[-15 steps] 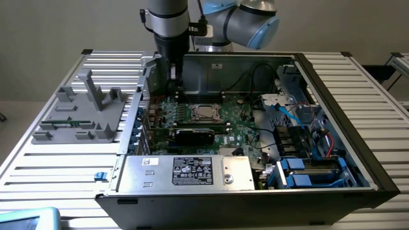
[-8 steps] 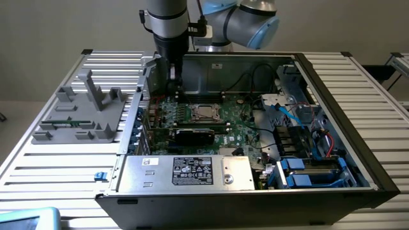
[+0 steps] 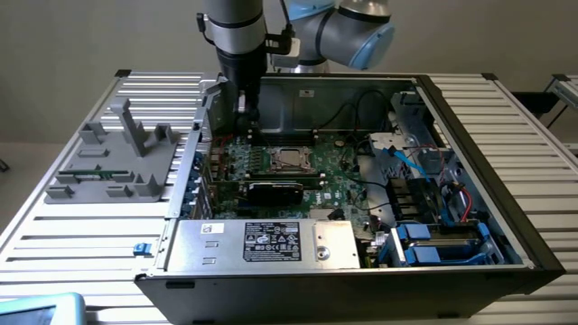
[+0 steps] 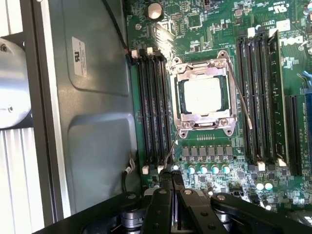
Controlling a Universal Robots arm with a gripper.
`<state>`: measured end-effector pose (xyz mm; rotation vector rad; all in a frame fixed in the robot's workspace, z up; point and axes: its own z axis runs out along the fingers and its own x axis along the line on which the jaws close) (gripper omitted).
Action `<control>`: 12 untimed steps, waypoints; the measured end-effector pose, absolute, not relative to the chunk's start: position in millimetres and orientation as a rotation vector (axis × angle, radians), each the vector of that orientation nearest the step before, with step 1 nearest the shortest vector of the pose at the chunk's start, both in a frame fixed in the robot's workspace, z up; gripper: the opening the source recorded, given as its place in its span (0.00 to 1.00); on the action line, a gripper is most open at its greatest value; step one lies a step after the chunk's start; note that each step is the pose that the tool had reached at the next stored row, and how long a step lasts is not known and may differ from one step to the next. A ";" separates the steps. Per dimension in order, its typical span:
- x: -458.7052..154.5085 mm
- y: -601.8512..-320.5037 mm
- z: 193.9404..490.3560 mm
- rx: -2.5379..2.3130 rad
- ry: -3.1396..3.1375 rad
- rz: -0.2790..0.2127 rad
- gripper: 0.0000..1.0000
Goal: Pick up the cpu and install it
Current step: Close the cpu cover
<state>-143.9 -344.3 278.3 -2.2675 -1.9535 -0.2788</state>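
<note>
– So, what sits nearest in the exterior view?

– At the lower middle of the frame, the silver power supply box, set along the front edge of the open computer case. Just behind it, a black card lies across the green motherboard.

– And the cpu?

– Further back, about the centre of the frame. The cpu lies flat inside the metal socket frame, silvery top up. The wrist view gives it plainly: the cpu is ringed by that frame, with memory slots just beside it.

– Where is the gripper relative to it?

– Behind the cpu and toward the exterior view's left, low inside the case near its back wall. The gripper hangs below the arm, whose column stands at the upper middle of the frame. It is apart from the cpu, not touching it.

– Its fingers?

– Pressed together, with nothing between them. In the wrist view the gripper is over the board past a corner of the socket frame, by the end of the memory slots.
</note>
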 end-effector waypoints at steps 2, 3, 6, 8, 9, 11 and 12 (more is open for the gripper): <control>-143.9 -344.3 278.1 -2.302 -1.917 -0.282 0.12; -143.9 -344.3 278.1 -2.319 -1.899 -0.284 0.12; -143.9 -344.3 278.0 -2.365 -1.847 -0.289 0.12; -143.9 -344.3 278.0 -2.395 -1.812 -0.293 0.12; -143.9 -344.3 278.0 -2.410 -1.794 -0.295 0.12; -143.9 -344.5 278.0 -2.434 -1.765 -0.297 0.12; -143.9 -344.5 278.1 -2.435 -1.763 -0.298 0.12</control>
